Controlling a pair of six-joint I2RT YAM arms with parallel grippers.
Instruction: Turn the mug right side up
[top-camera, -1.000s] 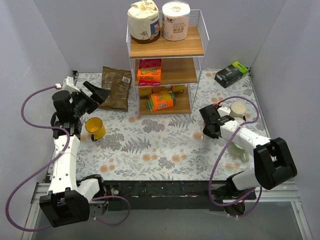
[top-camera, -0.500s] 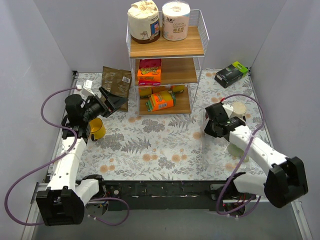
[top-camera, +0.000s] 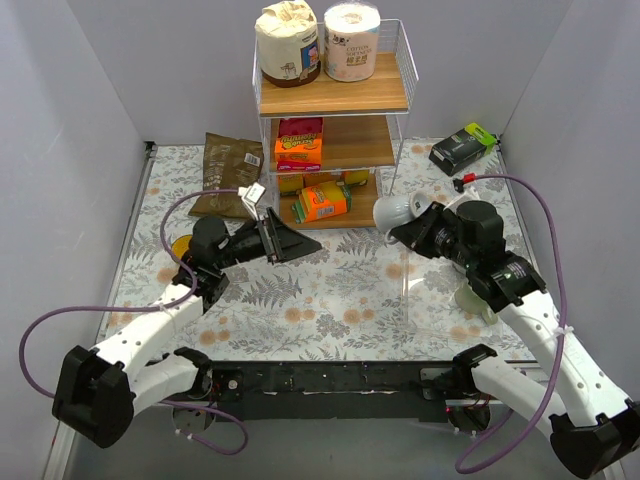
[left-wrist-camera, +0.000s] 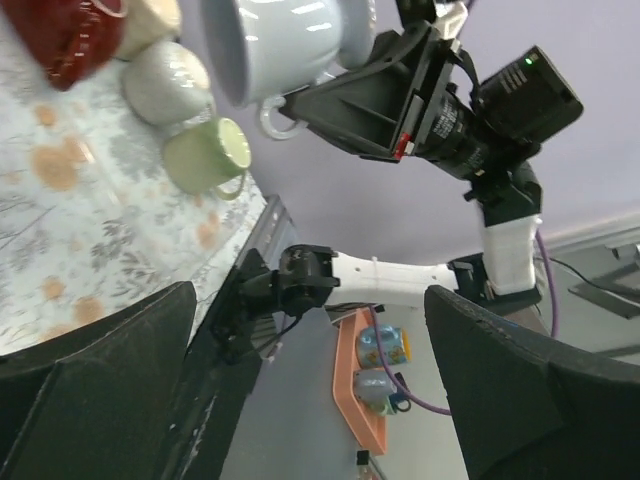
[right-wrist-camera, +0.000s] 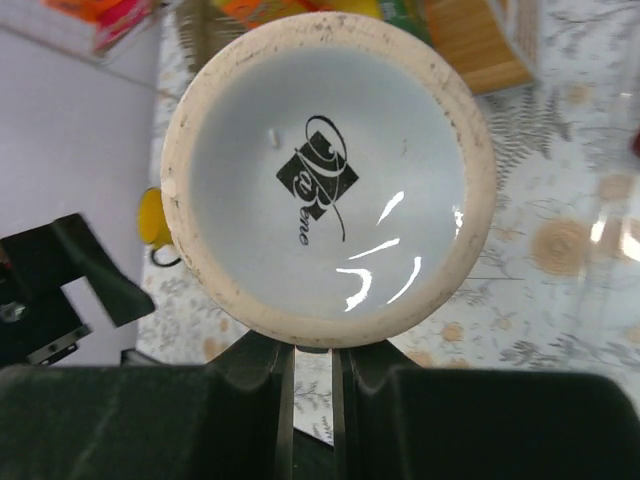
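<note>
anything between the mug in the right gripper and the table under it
Nothing visible. The white mug hangs in the right gripper beside the shelf rack's front leg, over bare floral table; the left gripper sits off to its left, apart.

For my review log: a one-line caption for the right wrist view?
Right gripper grips the white mug, its stamped base facing the camera, above the floral table.

Bare tabletop (top-camera: 330, 300) before shelf rack (top-camera: 335, 97)
</note>
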